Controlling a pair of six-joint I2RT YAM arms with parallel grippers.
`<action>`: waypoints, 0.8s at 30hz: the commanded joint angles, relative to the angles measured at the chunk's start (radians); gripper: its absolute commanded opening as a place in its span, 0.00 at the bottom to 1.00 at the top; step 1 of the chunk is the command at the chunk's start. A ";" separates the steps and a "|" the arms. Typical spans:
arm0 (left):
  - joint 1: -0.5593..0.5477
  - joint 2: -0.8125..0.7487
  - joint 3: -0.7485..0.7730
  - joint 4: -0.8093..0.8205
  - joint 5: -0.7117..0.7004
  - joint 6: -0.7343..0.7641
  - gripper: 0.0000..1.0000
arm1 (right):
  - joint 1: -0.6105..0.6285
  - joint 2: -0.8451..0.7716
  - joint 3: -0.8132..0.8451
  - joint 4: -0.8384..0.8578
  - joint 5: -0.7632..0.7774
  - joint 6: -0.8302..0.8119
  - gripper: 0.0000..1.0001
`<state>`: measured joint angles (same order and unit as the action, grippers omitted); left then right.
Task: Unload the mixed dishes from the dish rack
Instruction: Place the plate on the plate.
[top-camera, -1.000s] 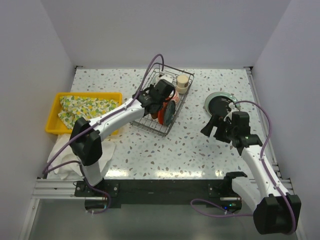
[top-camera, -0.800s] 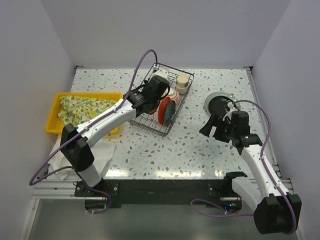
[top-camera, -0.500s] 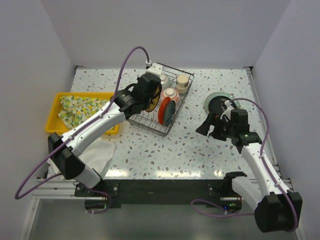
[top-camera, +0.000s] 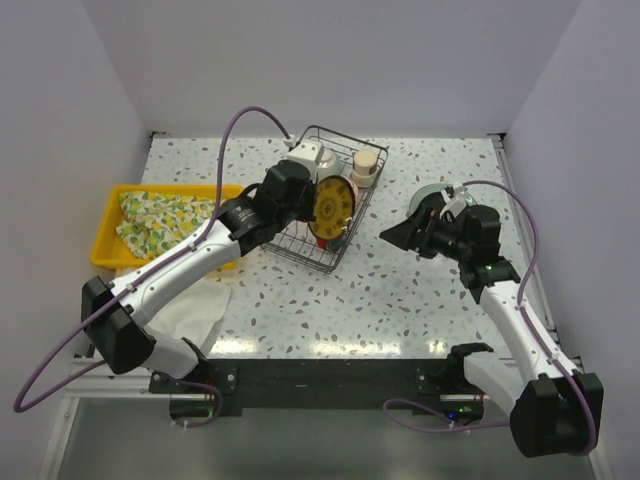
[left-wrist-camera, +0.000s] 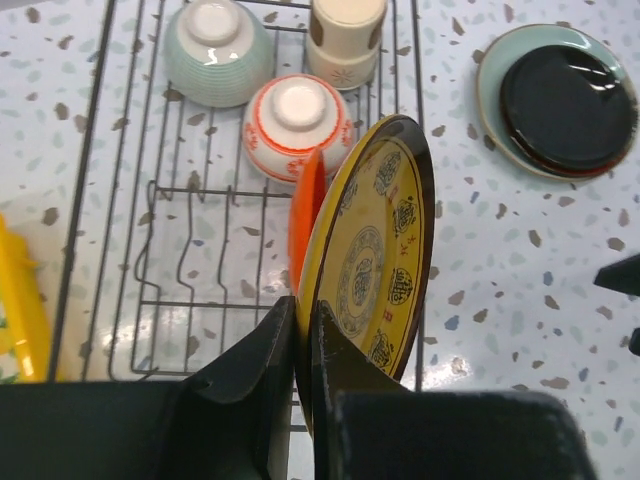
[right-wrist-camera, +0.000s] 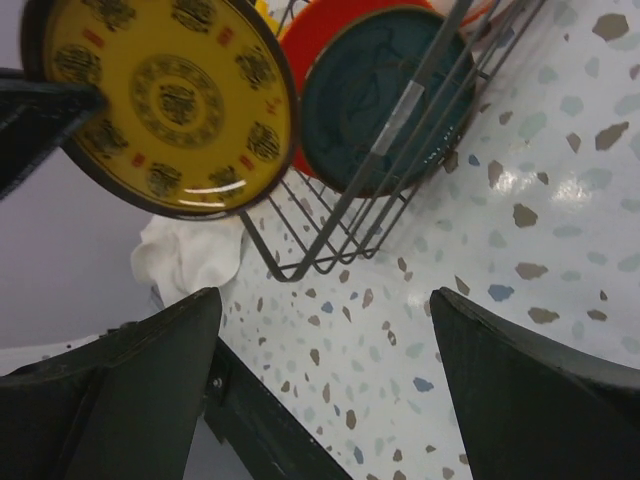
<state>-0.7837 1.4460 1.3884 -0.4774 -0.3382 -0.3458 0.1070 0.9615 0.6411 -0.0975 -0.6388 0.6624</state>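
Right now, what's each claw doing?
Left claw: closed on the yellow plate.
Right claw: open, holding nothing.

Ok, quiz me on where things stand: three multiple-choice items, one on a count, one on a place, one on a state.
1. How many bowls sit in the dish rack?
A. one
B. two
C. four

2. Where is the black plate?
A. in the rack
B. under the rack
C. on the grey-green plate, right of the rack

3. The jaws of the left gripper are:
A. shut on the yellow plate at its rim
B. open wide
C. shut on a bowl

Answers: B, the celadon bowl and the red-patterned bowl lie upturned there; C, the left wrist view shows it stacked there; A, the plate's edge is pinched between them.
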 joint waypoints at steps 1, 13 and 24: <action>0.004 -0.062 -0.084 0.228 0.149 -0.133 0.00 | 0.008 0.011 -0.009 0.183 -0.059 0.088 0.89; 0.001 -0.090 -0.210 0.410 0.318 -0.291 0.00 | 0.010 0.031 -0.073 0.307 -0.085 0.123 0.80; 0.003 -0.092 -0.282 0.520 0.412 -0.407 0.00 | 0.011 0.046 -0.110 0.389 -0.105 0.160 0.45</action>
<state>-0.7837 1.3888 1.1145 -0.0937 0.0216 -0.6907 0.1116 1.0084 0.5434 0.2058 -0.7086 0.7975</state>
